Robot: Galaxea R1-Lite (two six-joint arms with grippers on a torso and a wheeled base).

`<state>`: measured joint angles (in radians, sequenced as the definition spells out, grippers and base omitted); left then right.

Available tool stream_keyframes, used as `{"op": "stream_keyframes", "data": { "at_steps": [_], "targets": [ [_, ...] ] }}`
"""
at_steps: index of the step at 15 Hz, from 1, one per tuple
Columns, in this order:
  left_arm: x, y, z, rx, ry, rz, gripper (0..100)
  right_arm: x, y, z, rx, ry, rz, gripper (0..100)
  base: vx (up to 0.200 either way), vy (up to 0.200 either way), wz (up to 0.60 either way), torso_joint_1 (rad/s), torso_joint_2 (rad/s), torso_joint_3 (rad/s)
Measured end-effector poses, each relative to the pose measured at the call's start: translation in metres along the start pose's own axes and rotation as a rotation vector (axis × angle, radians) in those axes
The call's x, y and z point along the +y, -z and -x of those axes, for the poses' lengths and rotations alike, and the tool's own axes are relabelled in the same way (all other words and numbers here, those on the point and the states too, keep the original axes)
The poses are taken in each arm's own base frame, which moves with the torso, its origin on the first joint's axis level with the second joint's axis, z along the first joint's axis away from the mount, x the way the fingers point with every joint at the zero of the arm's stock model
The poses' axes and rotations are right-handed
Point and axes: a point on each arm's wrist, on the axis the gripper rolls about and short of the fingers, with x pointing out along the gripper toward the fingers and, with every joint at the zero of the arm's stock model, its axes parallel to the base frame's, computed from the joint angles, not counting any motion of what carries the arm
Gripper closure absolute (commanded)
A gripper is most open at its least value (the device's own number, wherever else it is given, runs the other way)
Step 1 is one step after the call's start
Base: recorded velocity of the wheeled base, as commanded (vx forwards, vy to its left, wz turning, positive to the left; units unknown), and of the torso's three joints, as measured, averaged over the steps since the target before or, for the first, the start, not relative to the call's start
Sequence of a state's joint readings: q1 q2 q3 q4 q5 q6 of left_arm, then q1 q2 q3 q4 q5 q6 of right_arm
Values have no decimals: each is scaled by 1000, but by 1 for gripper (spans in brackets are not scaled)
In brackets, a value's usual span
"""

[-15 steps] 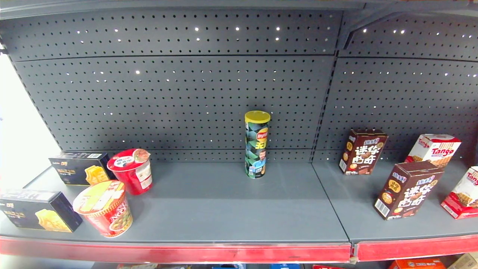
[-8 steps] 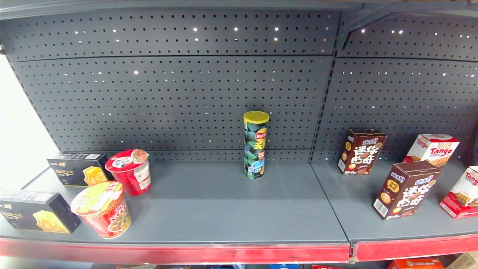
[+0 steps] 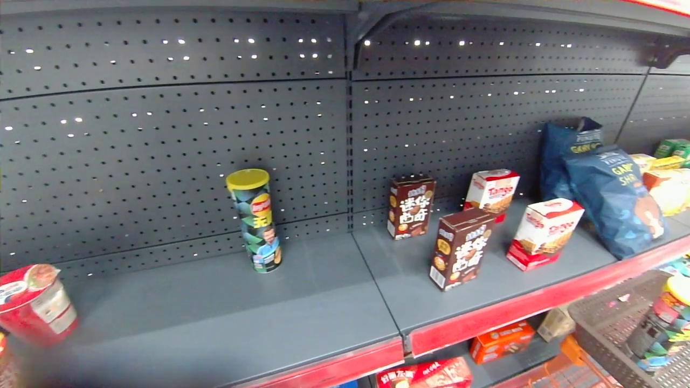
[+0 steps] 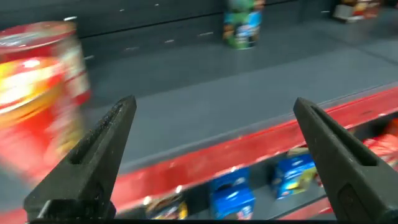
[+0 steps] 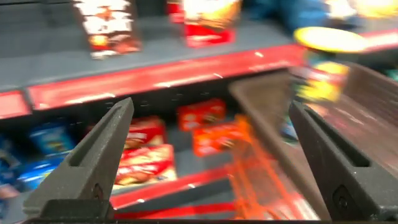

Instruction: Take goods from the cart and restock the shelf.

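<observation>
We record the grey metal shelf with a red front edge [image 3: 323, 307] running across the head view. At the lower right corner of that frame sits the dark lattice-walled plastic cart basket [image 3: 604, 312], below and in front of the shelf edge. Inside it, against the right border, stands the yellow-lidded cylindrical chip can [image 3: 666, 318]. Its long axis runs near vertical, lid uppermost, leaning slightly. A matching can [image 3: 256, 226] stands upright on the shelf, left of centre.

The right gripper [image 5: 211, 165] faces the basket; its fingers [image 5: 93, 162] are spread wide and hold nothing. The chip can [image 5: 320, 74] lies ahead of them and off towards one finger, well apart, not between them. The left gripper [image 4: 211, 155] is likewise spread wide and empty, facing the shelf with a red noodle cup [image 4: 37, 93] near.

We judge the right arm the nearer to the cart. The pick calls for centring the gap on the can and closing across its round body, square to the upright axis.
</observation>
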<state>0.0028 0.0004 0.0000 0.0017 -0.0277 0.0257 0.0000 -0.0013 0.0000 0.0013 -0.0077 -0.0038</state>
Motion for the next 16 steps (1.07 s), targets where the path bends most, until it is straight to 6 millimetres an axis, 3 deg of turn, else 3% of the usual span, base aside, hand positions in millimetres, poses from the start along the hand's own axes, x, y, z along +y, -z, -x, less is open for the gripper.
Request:
{"op": "stream_keyframes", "data": {
  "at_steps": [10,16],
  "targets": [
    [0,0,0,0,0,1,0,0,0,0,0,-1,1,0,0,0,-600,2,2,3],
    [0,0,0,0,0,1,0,0,0,0,-1,4,-4,0,0,0,0,0,0,0]
  ]
}}
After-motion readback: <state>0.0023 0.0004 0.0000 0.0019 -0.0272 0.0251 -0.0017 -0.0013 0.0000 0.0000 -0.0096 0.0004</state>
